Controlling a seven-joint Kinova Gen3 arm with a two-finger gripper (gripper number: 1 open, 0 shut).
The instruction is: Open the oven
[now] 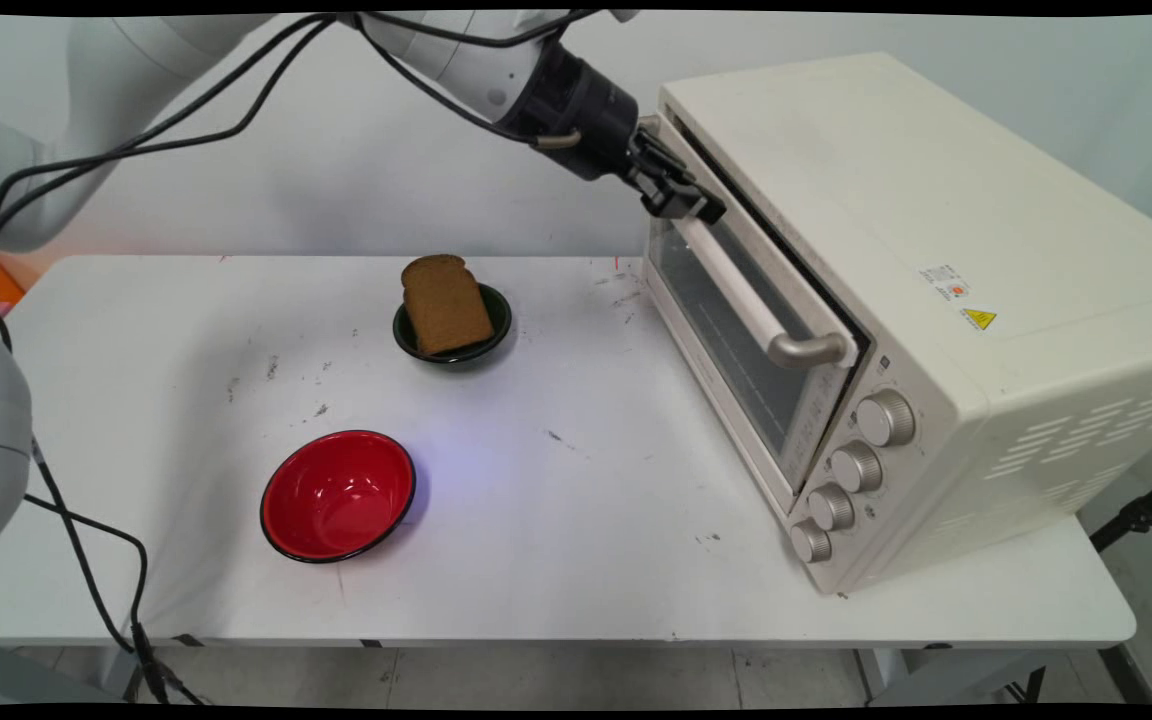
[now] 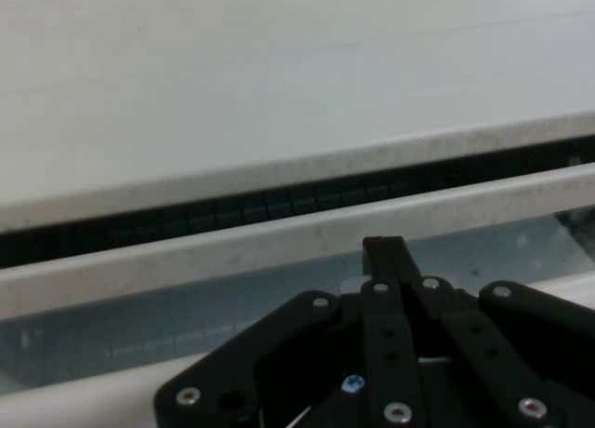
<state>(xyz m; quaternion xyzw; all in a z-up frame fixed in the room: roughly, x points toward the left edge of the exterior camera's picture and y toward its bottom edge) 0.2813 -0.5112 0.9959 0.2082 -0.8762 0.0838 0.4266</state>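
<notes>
Toaster oven (image 1: 936,250) stands on the right side of the counter (image 1: 556,560), its door (image 1: 726,330) facing left. A dark gap along the door's top edge suggests it is slightly ajar. Gripper (image 1: 684,196) sits near the middle of the handle (image 1: 746,295), a little toward its far end, jaws pressed together with nothing seen between them, tips just over the door's top rail in the hand view. Judgement: any load on the handle should be slow and follow the hinge arc, or the jaws may slip off. Bread slice (image 1: 446,303) in a dark bowl (image 1: 499,312) and a red bowl (image 1: 338,495) sit well apart to the left. Not resolvable: whether the tips touch the handle; the oven interior; the hinge.
</notes>
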